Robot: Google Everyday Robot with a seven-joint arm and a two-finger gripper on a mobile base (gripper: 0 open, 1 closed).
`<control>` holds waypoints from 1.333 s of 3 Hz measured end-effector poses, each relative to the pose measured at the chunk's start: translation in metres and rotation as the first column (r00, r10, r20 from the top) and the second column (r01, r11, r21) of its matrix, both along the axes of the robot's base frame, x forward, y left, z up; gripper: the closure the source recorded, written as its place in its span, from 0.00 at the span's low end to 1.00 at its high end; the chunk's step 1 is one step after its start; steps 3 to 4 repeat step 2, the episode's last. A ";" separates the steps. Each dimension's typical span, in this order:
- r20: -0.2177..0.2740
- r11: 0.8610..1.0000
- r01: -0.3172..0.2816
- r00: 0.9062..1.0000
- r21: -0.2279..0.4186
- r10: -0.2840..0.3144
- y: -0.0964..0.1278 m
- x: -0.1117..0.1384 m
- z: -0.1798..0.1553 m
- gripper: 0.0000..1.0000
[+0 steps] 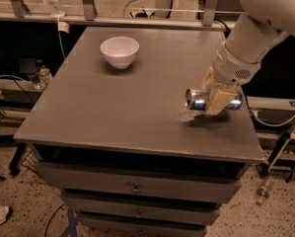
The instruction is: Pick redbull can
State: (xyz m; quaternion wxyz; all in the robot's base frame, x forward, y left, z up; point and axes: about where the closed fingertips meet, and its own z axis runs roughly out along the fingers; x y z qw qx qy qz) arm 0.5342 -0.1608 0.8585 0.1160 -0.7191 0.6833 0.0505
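The redbull can [197, 98] is a slim silver and blue can held on its side, its silver rimmed end facing left. It is lifted a little above the grey table [112, 112] near the right edge, with its shadow below it. My gripper [215, 90] is shut on the can's middle, with the cream fingers [219, 97] across it. The white arm comes down from the upper right.
A white bowl [120, 51] stands at the back left of the table. Drawers sit under the table top. A metal rail runs along the back. Cables run at the left and right; bottles stand on a ledge at the left, and one lies on the floor at the right.
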 end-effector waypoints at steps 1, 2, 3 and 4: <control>0.090 0.999 0.033 0.995 0.021 -0.035 -0.006 -0.001 0.049 1.00; 0.147 0.998 0.040 0.988 0.044 -0.046 -0.008 -0.005 0.080 1.00; 0.147 0.998 0.040 0.988 0.044 -0.046 -0.008 -0.005 0.080 1.00; 0.147 0.998 0.040 0.988 0.044 -0.046 -0.008 -0.005 0.080 1.00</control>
